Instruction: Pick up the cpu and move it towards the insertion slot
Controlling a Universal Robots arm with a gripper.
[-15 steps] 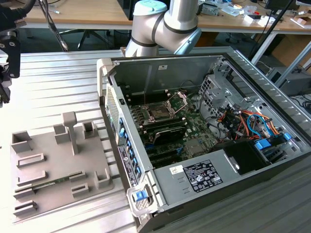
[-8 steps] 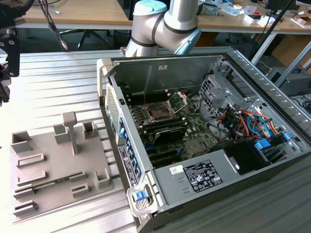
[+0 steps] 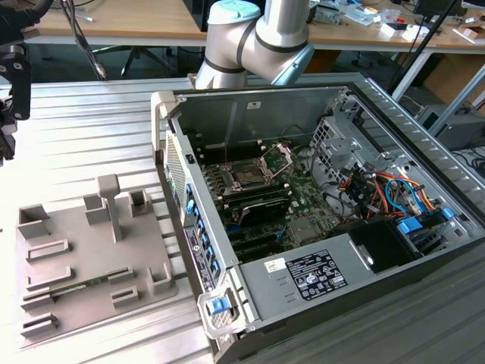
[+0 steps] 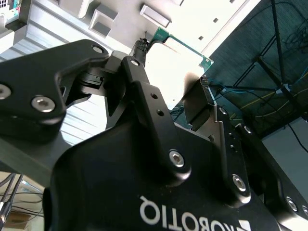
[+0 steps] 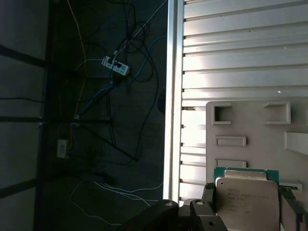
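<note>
looking first at the exterior view, an open computer case lies on the ribbed metal tabletop. inside it, the insertion slot sits on the green board with its silver frame swung up and its dark centre uncovered. the grey plastic tray rests on the tabletop just beside the case, at the exterior view's left, and the robot arm rises behind the case's far wall. in the second wrist view the gripper is clamped on the cpu: one black finger presses one side of the chip and the other finger the opposite side. the chip's green rim stands out against the tray beyond it. in the first wrist view the cpu, a silvery top ringed by a green border, sits in the gripper between its two fingers, with the tray showing behind it. whether the chip is clear of the tray i cannot tell. the tray lies close to the edge of the tabletop, and past that edge is a dark floor with a power strip and loose cables.
</note>
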